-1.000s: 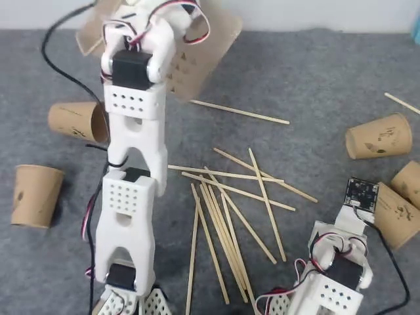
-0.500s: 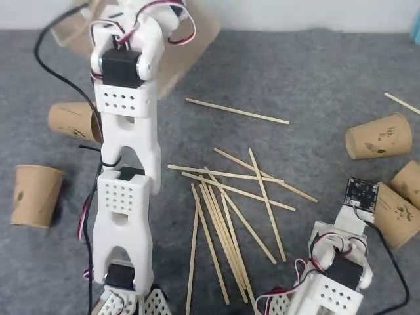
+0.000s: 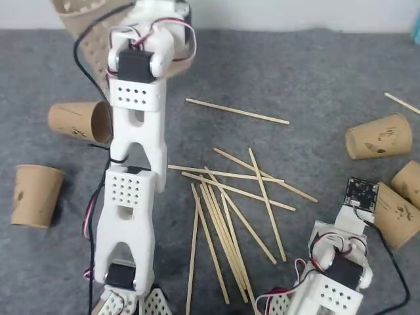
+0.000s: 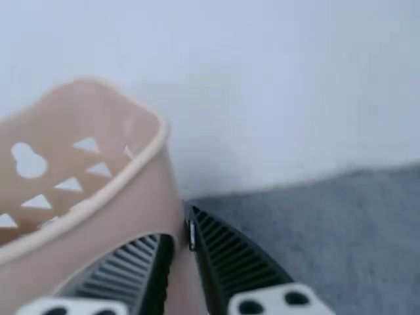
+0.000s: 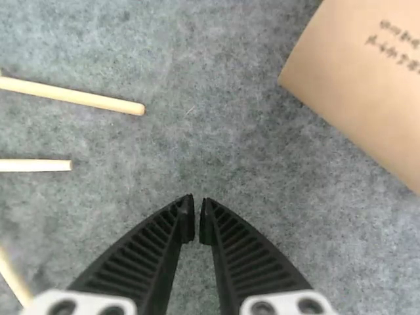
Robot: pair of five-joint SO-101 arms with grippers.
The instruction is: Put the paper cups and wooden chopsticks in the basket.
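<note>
The beige perforated basket (image 3: 84, 26) is tipped up at the back left of the grey mat. My left gripper (image 4: 180, 226) is shut on the basket's (image 4: 79, 170) rim wall, one finger on each side. Several wooden chopsticks (image 3: 226, 216) lie fanned out mid-table, and one chopstick (image 3: 236, 111) lies alone further back. Two paper cups (image 3: 79, 121) (image 3: 36, 195) lie on their sides at the left, three more (image 3: 379, 136) (image 3: 394, 210) (image 3: 410, 180) at the right. My right gripper (image 5: 195, 210) is shut with nothing in it, low over the mat beside a cup (image 5: 367, 85) and chopstick ends (image 5: 72, 97).
The left arm (image 3: 131, 190) stretches from the front edge to the back, its cables hanging alongside. The right arm (image 3: 335, 275) sits folded at the front right. Another chopstick (image 3: 401, 103) lies at the far right edge. A pale wall borders the mat's back.
The left arm's head has swung a little sideways, and the basket it holds has shifted from the right of the arm to the left and back. The right arm has stayed still.
</note>
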